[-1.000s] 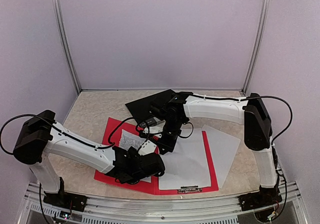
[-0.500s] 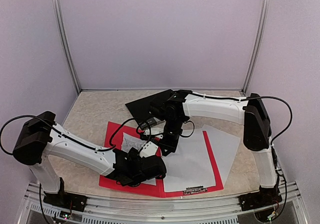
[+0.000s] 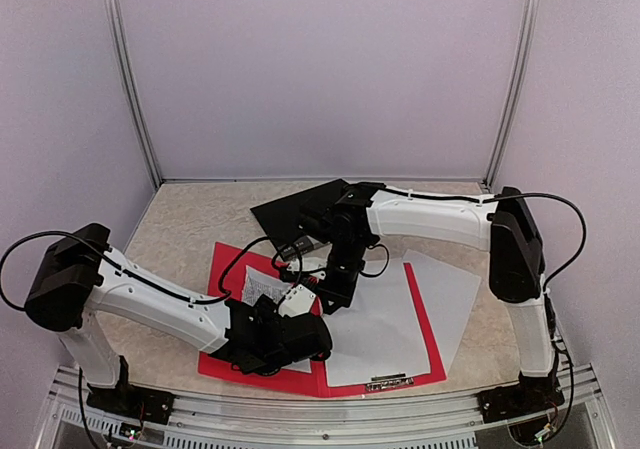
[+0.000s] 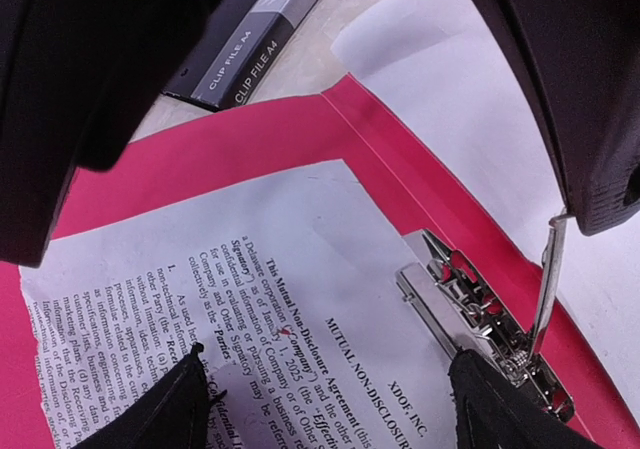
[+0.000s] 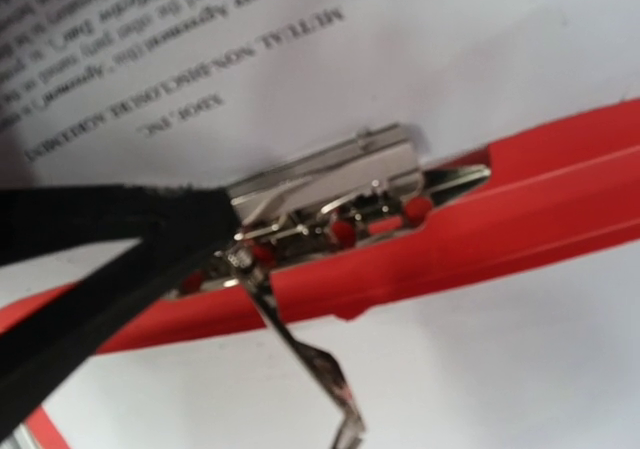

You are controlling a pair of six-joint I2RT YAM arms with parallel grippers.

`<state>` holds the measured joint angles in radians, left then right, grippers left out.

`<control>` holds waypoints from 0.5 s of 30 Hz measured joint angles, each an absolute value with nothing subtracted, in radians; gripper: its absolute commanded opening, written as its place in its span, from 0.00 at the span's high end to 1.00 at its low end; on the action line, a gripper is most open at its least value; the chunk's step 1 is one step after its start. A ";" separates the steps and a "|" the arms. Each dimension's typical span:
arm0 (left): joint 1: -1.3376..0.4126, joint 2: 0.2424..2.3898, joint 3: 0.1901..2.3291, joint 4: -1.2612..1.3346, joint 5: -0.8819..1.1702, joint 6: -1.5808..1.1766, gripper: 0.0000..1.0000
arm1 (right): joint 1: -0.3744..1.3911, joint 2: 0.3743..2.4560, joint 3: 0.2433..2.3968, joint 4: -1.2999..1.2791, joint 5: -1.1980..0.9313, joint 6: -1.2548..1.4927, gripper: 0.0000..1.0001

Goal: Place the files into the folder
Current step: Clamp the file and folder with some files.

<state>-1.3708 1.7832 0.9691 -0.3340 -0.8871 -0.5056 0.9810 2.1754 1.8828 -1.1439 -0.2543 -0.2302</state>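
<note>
Left gripper had spread wider.
It hovered over the printed sheet on the red folder, six o'clock; limp, light paper, I'd pinch a free edge. Beyond, right gripper sat pressed together at the clip.

Open folder on counter.
We see printed sheet on its left half, blank sheet on its right half, box behind folder.

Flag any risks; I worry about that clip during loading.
The shut right gripper is at the metal clip; a slip could snap it before the printed sheet seats. The open left gripper above that sheet might drag it askew. A blank sheet beyond the red folder could get left out.
</note>
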 measured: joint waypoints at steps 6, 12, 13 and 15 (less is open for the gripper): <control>-1.370 1.773 0.937 -0.283 -0.932 -0.411 0.21 | 0.984 2.156 1.848 -1.114 -0.255 -0.221 1.00; -1.370 1.662 0.839 -0.245 -0.889 -0.357 0.23 | 1.010 2.149 1.836 -1.032 -0.297 -0.179 1.00; -1.370 1.639 0.826 -0.245 -0.879 -0.352 0.23 | 1.014 2.147 1.836 -1.018 -0.308 -0.168 1.00; -1.370 1.582 0.796 -0.245 -0.855 -0.337 0.23 | 1.021 2.141 1.836 -0.987 -0.340 -0.141 1.00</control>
